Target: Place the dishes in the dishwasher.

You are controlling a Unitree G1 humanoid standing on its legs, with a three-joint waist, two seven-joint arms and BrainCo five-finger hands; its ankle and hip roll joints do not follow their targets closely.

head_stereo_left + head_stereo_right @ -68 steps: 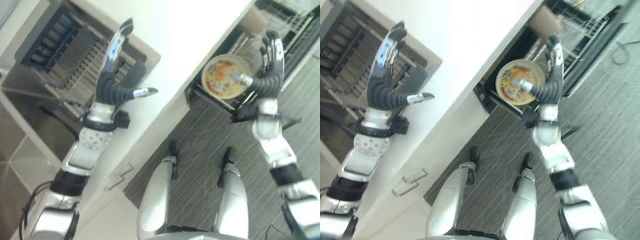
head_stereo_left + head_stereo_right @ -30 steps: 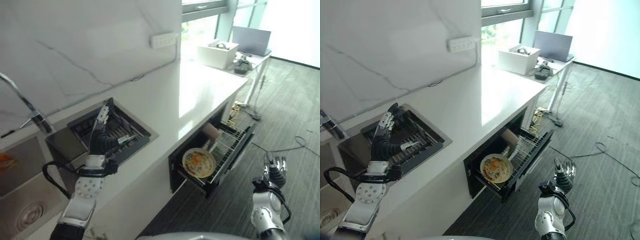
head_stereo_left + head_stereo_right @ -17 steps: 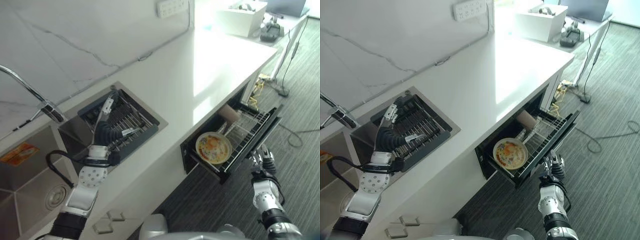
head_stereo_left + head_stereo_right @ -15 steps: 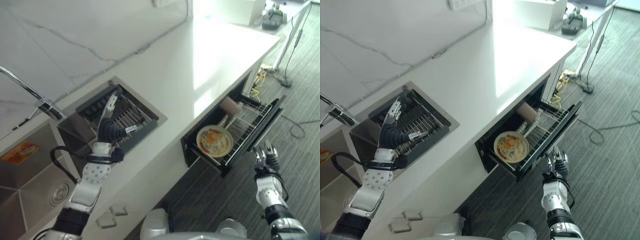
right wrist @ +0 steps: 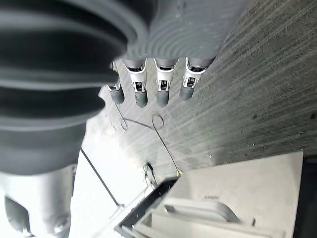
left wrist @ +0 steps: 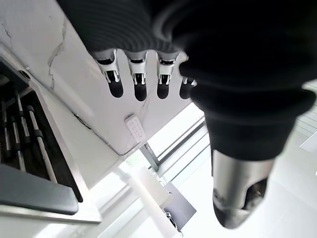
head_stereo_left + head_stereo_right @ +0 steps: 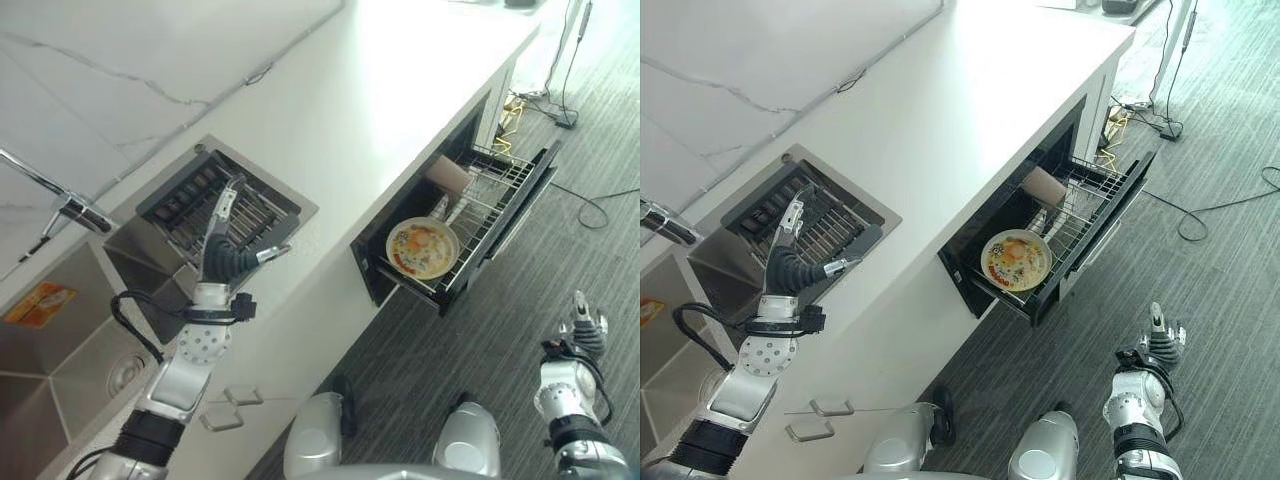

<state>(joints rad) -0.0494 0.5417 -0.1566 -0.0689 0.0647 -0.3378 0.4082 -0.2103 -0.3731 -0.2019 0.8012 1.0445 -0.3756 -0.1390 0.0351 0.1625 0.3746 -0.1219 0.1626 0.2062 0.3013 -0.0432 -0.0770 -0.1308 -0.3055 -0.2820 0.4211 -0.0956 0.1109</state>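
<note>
We see the patterned plate lying in the open dishwasher rack. Our left hand hovers over the counter, fingers straight and empty. Our right hand, low above the floor, is likewise spread and empty.

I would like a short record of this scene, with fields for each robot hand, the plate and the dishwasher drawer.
left robot hand: open, raised over the dish rack set in the counter, holding nothing
right robot hand: open, low over the floor, holding nothing
plate: lying in the drawer rack
dishwasher drawer: pulled out
cup: in the drawer, behind the plate

One plate, one cup, two robot hands.
</note>
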